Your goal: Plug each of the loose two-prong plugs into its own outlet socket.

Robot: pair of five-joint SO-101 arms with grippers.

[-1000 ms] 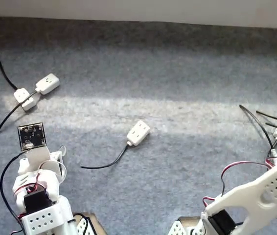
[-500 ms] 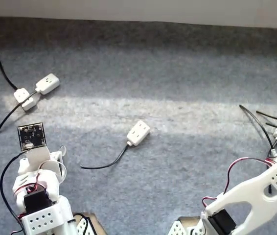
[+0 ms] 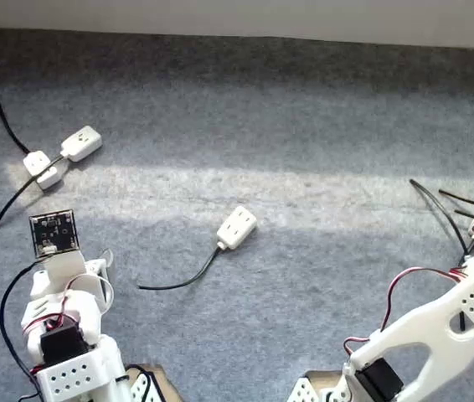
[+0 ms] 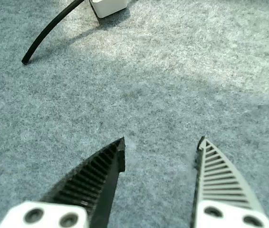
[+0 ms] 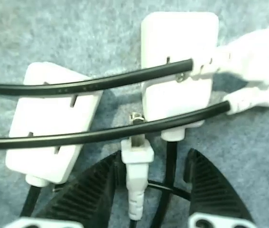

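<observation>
While the open right pincer (image 5: 153,159) is set around it, the light, stiff plug (image 5: 136,156) seems best gripped mid-body.

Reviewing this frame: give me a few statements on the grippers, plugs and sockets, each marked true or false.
1. The left gripper is open over bare carpet. True.
2. The right gripper is shut on a white plug. False: it is open, and the plug lies between its fingers.
3. Two black cords cross over the white sockets under the right gripper. True.
4. The middle socket has a plug pushed into it. False: it lies alone on the carpet.
</observation>
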